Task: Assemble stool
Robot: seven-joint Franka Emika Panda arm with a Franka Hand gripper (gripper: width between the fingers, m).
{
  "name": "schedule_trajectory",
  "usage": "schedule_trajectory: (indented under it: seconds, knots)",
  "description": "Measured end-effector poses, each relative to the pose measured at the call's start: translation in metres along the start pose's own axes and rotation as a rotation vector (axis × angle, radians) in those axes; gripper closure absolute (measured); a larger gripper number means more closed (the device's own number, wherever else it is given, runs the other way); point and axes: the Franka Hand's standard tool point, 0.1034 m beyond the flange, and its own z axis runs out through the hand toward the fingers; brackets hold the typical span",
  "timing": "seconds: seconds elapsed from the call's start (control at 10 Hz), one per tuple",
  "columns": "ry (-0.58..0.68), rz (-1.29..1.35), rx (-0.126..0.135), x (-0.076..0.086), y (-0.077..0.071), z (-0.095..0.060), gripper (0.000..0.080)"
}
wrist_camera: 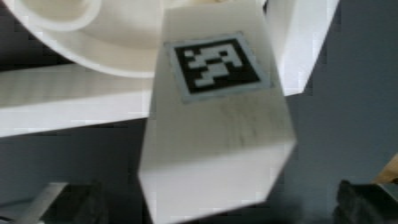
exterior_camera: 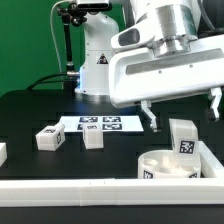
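Release done, judging by pose: backs away with gripper [exterior_camera: 184, 115] spread wide over tagged leg [exterior_camera: 183, 140], lower right of exterior view, on seat [exterior_camera: 160, 162]. Next: rise away, leave leg standing on seat.

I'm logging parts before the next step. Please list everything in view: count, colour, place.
seat: one, white round disc, front of the table on the exterior view's right
legs: three, white with black-and-white tags; two left of centre, one upright on the seat
white piece: one, cut off at the exterior view's left edge, unidentifiable
marker board: one, white, mid-table
border rails: white, along the front and right edges
table: one, black
arm: one, white
gripper: one, open, above the upright leg
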Motion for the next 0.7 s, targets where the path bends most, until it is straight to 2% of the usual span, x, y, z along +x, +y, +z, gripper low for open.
schedule_trajectory:
  seconds: [0.2, 0.6, 0.7]
  knots:
    - [-0.021, 0.012, 0.005, 0.0055, -0.0031, -0.0038, 0.0151]
    - [-0.073, -0.009, 0.008, 0.0004, -0.0033, -0.0001, 0.0151]
    - [-0.138, -0.024, 0.011, -0.0028, -0.0031, 0.0019, 0.0151]
